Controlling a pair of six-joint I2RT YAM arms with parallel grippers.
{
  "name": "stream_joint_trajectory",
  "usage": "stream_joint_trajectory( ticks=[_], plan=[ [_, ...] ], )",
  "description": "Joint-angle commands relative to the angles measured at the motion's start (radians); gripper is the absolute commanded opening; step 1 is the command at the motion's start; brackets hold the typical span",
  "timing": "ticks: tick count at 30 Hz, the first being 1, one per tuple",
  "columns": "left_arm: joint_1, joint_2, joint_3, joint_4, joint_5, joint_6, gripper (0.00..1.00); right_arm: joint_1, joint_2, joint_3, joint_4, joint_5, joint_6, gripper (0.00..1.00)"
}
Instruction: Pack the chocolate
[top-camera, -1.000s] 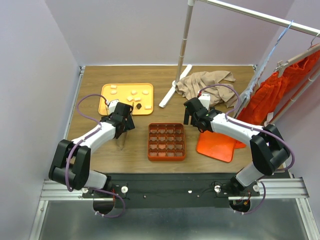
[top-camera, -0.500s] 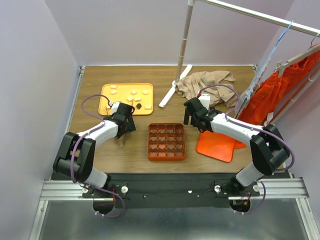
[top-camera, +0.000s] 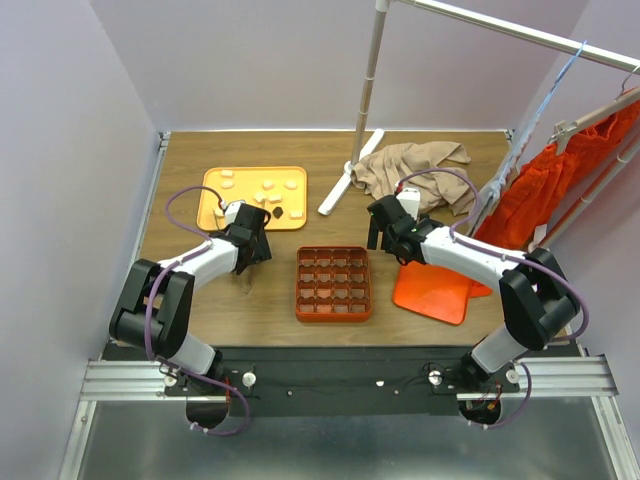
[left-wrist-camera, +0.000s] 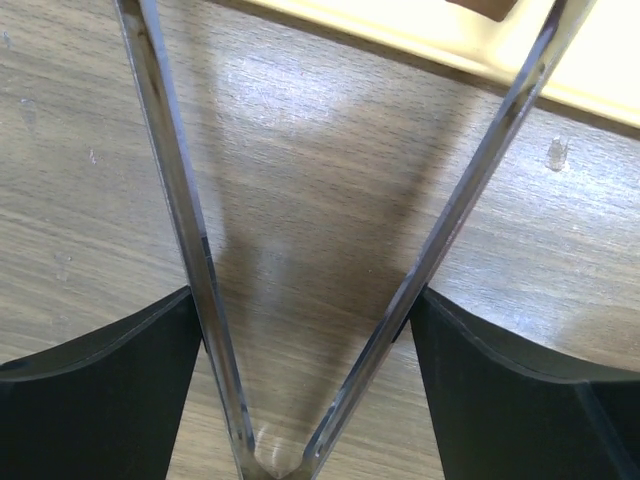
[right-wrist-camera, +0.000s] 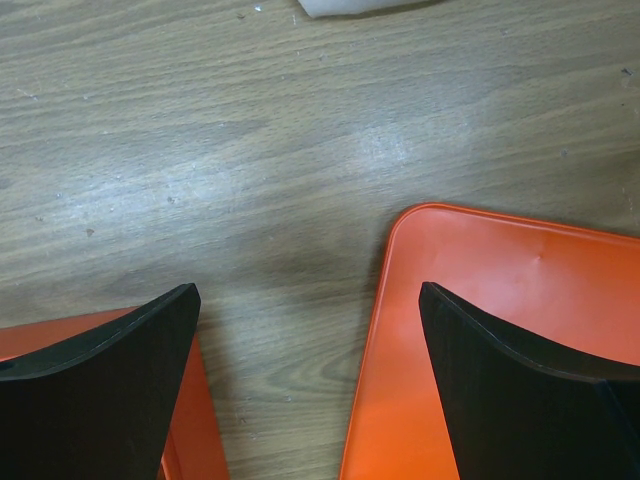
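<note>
The chocolate (top-camera: 268, 190), small cream and brown lumps, lies on a pale orange tray (top-camera: 220, 205) at the back left. A brown lump (left-wrist-camera: 485, 8) shows at the top edge of the left wrist view, on the tray's rim (left-wrist-camera: 580, 85). My left gripper (top-camera: 252, 248) (left-wrist-camera: 305, 300) hovers just in front of that tray and is closing on metal tongs (left-wrist-camera: 180, 220), whose two arms press against its fingers and spread toward the tray. My right gripper (top-camera: 385, 235) (right-wrist-camera: 310, 300) is open and empty above bare wood between the orange gridded box (top-camera: 333, 283) (right-wrist-camera: 190, 440) and a flat orange lid (top-camera: 432, 290) (right-wrist-camera: 500, 330).
A beige cloth (top-camera: 410, 165) lies at the back right beside a white stand's foot (top-camera: 348, 182) and pole (top-camera: 368, 80). An orange garment (top-camera: 560, 190) hangs on a rack at the right edge.
My left gripper has shifted slightly toward the tray and its jaws have narrowed a little on the tongs. The right arm has not moved.
</note>
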Motion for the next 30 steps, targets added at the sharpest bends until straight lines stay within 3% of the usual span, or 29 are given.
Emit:
stream_joint_trajectory(
  ticks=[1, 9, 11, 16, 30],
  plan=[
    [0.005, -0.019, 0.007, 0.021, -0.024, 0.005, 0.84, 0.004, 0.024, 0.018, 0.004, 0.008, 0.001, 1.00],
    [-0.012, -0.030, 0.049, 0.016, -0.031, 0.046, 0.64, 0.004, 0.024, 0.012, 0.002, 0.005, 0.005, 1.00],
    [-0.015, -0.036, 0.058, 0.009, -0.037, 0.052, 0.63, 0.006, 0.026, 0.011, 0.004, 0.005, 0.008, 1.00],
    [-0.015, -0.074, 0.075, 0.006, -0.035, 0.066, 0.46, 0.006, 0.021, 0.006, 0.002, 0.002, 0.010, 1.00],
    [-0.017, -0.188, 0.196, -0.085, -0.089, 0.140, 0.44, 0.004, 0.020, 0.003, 0.002, 0.003, 0.007, 1.00]
  ],
)
